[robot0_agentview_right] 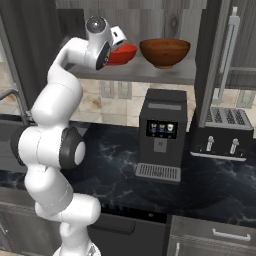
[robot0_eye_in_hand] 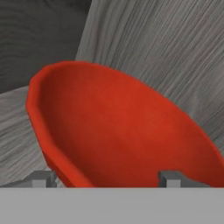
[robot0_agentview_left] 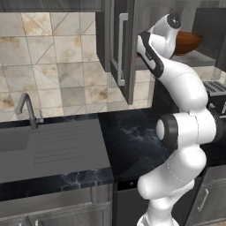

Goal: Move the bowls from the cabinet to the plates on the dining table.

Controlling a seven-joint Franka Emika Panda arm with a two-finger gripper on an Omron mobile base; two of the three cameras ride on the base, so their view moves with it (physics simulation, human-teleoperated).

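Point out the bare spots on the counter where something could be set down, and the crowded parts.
Free: the black counter between the sink's draining board and the arm, and in front of the coffee machine and toaster. Crowded: the cabinet shelf, with the red bowl, brown bowl and gripper.

No readable text, label, brand, number or sign anywhere. Small lit panel on the front of the coffee machine (robot0_agentview_right: 161, 129) too blurred to read. Nothing written on the toaster (robot0_agentview_right: 223, 132), nor on the red bowl (robot0_eye_in_hand: 118, 131).
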